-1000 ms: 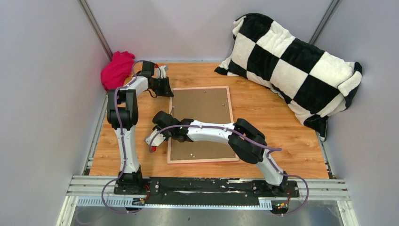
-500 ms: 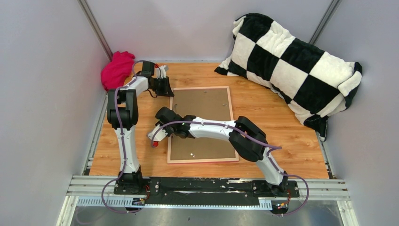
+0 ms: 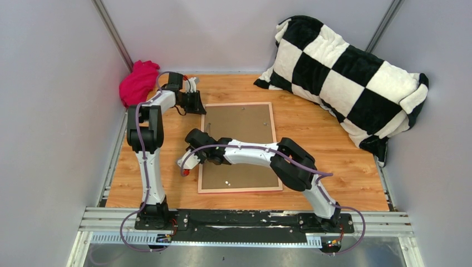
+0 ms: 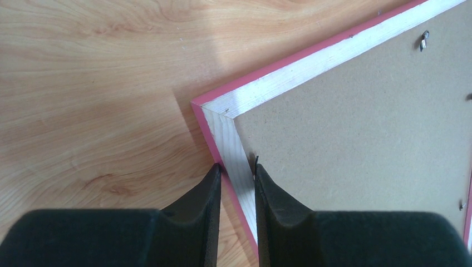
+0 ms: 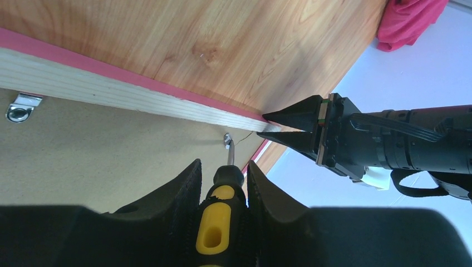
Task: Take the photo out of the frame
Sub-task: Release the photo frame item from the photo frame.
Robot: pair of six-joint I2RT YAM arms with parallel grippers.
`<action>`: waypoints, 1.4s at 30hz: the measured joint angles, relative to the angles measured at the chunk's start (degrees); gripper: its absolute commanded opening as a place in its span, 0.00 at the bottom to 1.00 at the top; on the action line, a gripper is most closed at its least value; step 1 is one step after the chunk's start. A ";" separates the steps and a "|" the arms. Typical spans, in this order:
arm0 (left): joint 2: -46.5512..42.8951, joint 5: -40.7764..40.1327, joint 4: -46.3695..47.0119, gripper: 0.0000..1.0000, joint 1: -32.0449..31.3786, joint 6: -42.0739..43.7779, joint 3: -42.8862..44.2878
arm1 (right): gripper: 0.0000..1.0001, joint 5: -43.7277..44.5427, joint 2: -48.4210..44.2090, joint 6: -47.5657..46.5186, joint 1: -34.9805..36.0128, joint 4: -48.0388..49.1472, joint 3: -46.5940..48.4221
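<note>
Your left claw (image 4: 236, 169) pinches the left rail of the frame (image 4: 289, 75) just beside its far-left corner, with one finger on the pink outer edge and the other against the brown backing. The frame lies face down on the worktop (image 3: 311, 144), so the photo is hidden from you. Your right claw (image 5: 222, 167) is clamped on a yellow-and-black screwdriver (image 5: 218, 222), whose tip sits at a small metal tab (image 5: 227, 139) by that same rail.

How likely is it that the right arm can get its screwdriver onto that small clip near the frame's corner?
Probably yes: the screwdriver in the right claw points at the clip with nothing between; the left claw pinches the frame just beside it.
</note>
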 measured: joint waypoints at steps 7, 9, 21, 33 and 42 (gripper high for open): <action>0.00 0.00 0.02 0.00 0.00 -0.07 0.00 | 0.00 0.20 -0.26 0.17 0.00 -0.96 0.00; 0.00 0.00 0.02 0.00 0.00 -0.07 0.00 | 0.00 0.20 -0.57 0.37 0.00 -1.68 0.00; 0.00 0.00 0.04 0.00 0.02 -0.44 0.00 | 0.00 0.98 -5.40 5.97 0.09 -7.91 -0.13; 0.04 0.50 0.17 0.00 0.24 -0.46 -0.02 | 0.00 2.62 -13.20 13.70 10.29 -17.07 -2.27; 0.09 0.92 0.33 0.00 0.35 -0.46 -0.09 | 0.00 6.32 -12.35 23.32 20.31 -19.52 -1.79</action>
